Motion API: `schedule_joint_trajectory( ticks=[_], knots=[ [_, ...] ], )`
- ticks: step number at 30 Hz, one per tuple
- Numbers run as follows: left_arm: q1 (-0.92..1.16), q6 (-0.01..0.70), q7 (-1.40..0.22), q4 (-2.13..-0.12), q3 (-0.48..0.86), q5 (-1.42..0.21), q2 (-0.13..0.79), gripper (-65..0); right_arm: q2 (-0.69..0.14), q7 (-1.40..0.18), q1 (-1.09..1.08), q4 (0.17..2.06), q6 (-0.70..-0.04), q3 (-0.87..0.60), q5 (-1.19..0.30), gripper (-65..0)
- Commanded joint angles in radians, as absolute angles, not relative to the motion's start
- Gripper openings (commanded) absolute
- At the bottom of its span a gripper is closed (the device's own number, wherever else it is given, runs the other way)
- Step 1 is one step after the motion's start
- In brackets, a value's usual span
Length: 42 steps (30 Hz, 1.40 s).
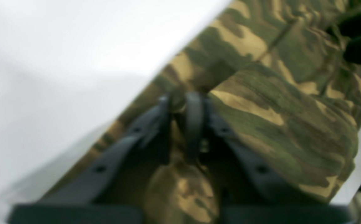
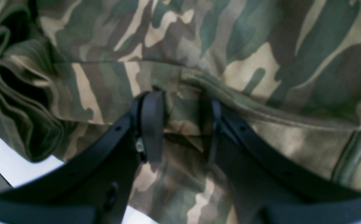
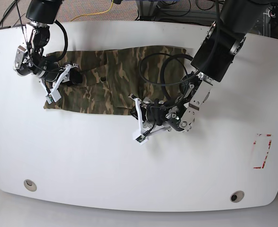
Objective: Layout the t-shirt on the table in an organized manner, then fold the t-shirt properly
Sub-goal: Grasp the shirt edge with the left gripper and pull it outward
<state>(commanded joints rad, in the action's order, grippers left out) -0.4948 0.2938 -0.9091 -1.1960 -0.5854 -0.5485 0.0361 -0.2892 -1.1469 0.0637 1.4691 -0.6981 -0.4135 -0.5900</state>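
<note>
The t-shirt is spread as a flat band across the upper middle of the table. At left, its end is pinched by the right gripper; at centre, its lower edge is clamped in the left gripper. Being soft and limp, it is best gripped by hems or corners.

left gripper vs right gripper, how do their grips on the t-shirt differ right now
The left gripper has its fingers nearly together, pinching a thin bunch of the t-shirt; the right gripper holds its fingers wider, around a thicker fold. In the base view, the left one works the shirt's lower edge near the table centre; the right is at the shirt's end. Both are shut on cloth.
</note>
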Motion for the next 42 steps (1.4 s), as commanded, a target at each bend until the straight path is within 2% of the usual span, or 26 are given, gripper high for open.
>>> schedule_joint_trajectory(
  ticks=[10,13,17,21,30,36,42],
  knots=[
    [-0.495,0.294,-0.912,-1.196,-0.587,-0.555,0.033,-62.5,-0.289,-1.147,0.062,1.469,-0.698,-0.412,-0.59,-46.3],
    [-0.493,0.294,-0.912,-1.196,-0.587,-0.555,0.033,-57.5,-0.289,-1.147,0.062,1.469,-0.698,-0.412,-0.59,-46.3],
    [-0.473,0.294,-0.912,-1.196,-0.587,-0.555,0.031,-45.4,-0.289,-1.147,0.062,1.469,-0.698,-0.412,-0.59,-46.3],
    [-0.464,0.294,-0.912,-1.196,-0.588,-0.555,0.03,-40.4,-0.289,-1.147,0.062,1.469,-0.698,-0.412,-0.59,-46.3],
    [-0.463,0.294,-0.912,-1.196,-0.679,-0.555,0.016,-41.4,-0.289,-1.147,0.062,1.469,-0.698,-0.414,-0.59,-46.3],
    [-0.453,0.294,-0.912,-1.196,-0.69,-0.552,0.001,-59.9,-0.289,-1.147,0.062,1.469,-0.698,-0.415,-0.591,-46.3],
    [-0.452,0.294,-0.911,-1.196,-0.684,-0.549,-0.005,-62.8,-0.289,-1.147,0.062,1.469,-0.698,-0.415,-0.591,-46.3]
  ],
)
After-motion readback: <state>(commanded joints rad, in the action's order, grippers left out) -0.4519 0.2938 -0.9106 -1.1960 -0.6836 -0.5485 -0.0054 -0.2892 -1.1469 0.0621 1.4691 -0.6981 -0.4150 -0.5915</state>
